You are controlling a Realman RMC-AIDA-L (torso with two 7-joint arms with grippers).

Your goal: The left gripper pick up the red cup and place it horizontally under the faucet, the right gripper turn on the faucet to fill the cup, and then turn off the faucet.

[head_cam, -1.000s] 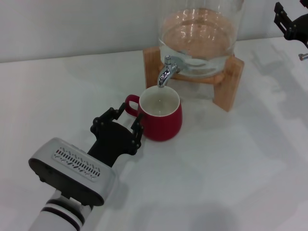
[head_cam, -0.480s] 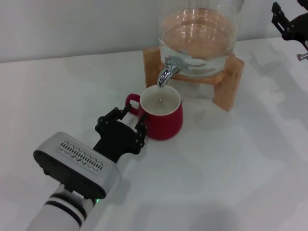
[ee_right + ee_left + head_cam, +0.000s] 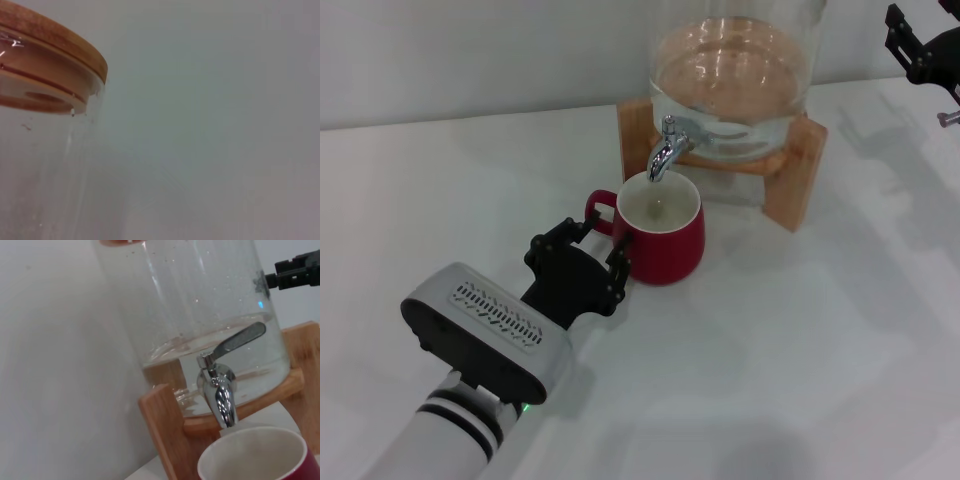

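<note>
The red cup (image 3: 662, 238) stands upright on the white table, its open mouth directly below the faucet (image 3: 665, 150) spout. My left gripper (image 3: 602, 240) reaches in from the near left. Its black fingers (image 3: 617, 268) are part open at the cup's handle side. In the left wrist view the cup's rim (image 3: 252, 455) sits just under the chrome faucet (image 3: 223, 392), whose lever (image 3: 243, 337) points sideways. My right gripper (image 3: 920, 42) hangs at the far right, above table level and away from the faucet. It also shows as the right gripper (image 3: 296, 271) in the left wrist view.
The glass dispenser (image 3: 735, 70) holds water and rests in a wooden stand (image 3: 795, 175) at the back. In the right wrist view only the dispenser's wooden lid (image 3: 55, 55), its glass body and the wall show. White tabletop (image 3: 800, 350) spreads in front and to the right.
My left arm has pushed forward and to the right, and the cup has shifted with it to sit more squarely under the spout. The right gripper has barely moved.
</note>
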